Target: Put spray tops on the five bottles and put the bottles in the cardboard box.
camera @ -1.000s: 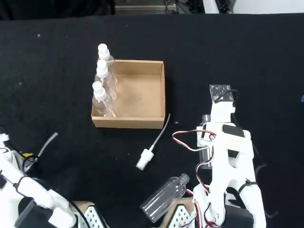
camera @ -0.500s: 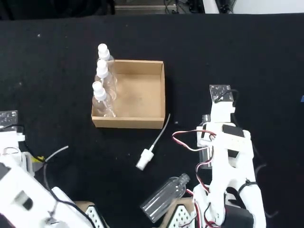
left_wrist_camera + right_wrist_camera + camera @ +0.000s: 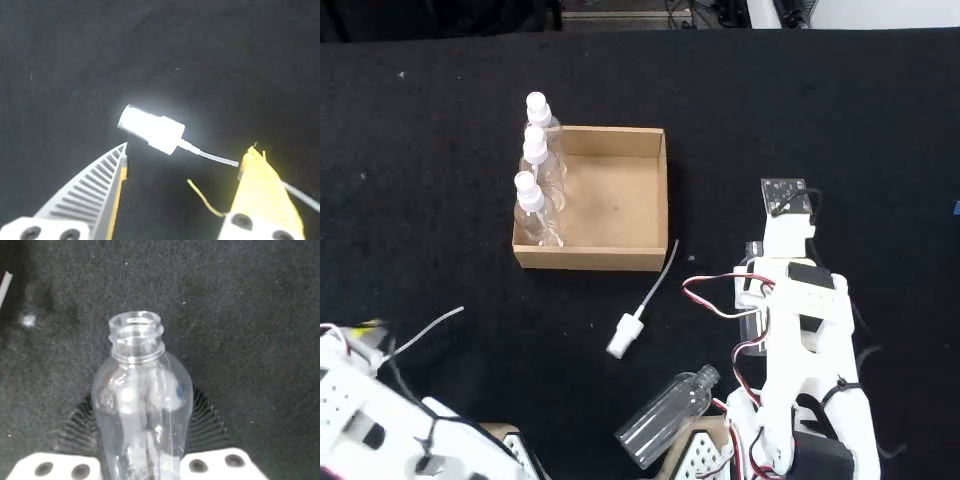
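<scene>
Surroundings: the table (image 3: 880, 110) is covered edge to edge in black cloth; the cardboard box (image 3: 620, 258) sits left of the table's middle, toward the far edge; the right arm (image 3: 798, 330) rises right of the box, well apart from it, with red and white wires looped at its side
In the way: a loose spray top (image 3: 624, 335) lies flat between the box and the near edge; its thin tube runs up to just beside the box's near right corner
Box contents: three capped bottles (image 3: 538, 205) stand in a row against the box's left wall, the farthest at its far left corner; the rest of the box floor is bare
Left gripper (image 3: 187, 148): near the table's near left corner; jaws spread wide and gripping nothing; a second spray top (image 3: 151, 130) sits between the tips, its tube running against the yellow finger (image 3: 262, 190)
Right gripper (image 3: 145, 400): clenched on the open-necked bottle (image 3: 142, 405), ribbed fingers on both sides of its body; the bottle lies tilted at the middle of the near edge, neck toward the loose spray top
Materials: cloth felt-like, flecked with lint; box brown corrugated card, shallow, rectangular, open on top; bottles clear plastic, round-shouldered, the uncapped neck threaded; spray tops white plastic, stubby cylinders with hair-thin tubes
</scene>
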